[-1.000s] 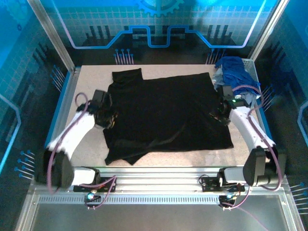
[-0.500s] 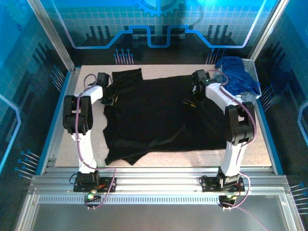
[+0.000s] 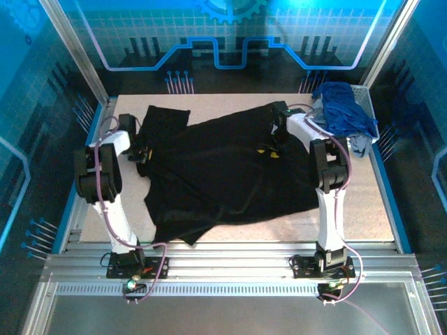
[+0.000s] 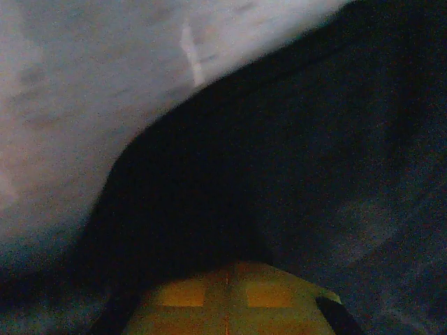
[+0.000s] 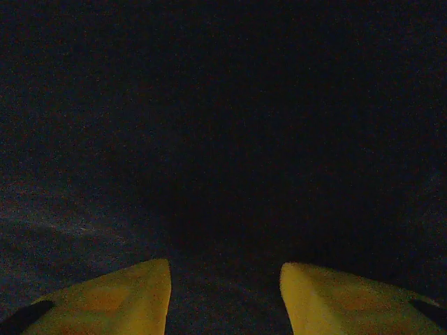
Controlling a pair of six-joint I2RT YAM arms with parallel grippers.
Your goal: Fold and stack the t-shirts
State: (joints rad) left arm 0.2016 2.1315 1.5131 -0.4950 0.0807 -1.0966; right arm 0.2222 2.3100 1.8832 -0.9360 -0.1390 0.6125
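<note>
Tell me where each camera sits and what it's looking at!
Top camera: above and behind the arms, looking down on the table, the black shirt and the basket; both arms show whole.
Left wrist camera: on the left arm, looking past the shut left gripper at the shirt's edge and bare table.
Right wrist camera: on the right arm, looking past the open right gripper at dark cloth.
Shared: all three views see the black shirt.
</note>
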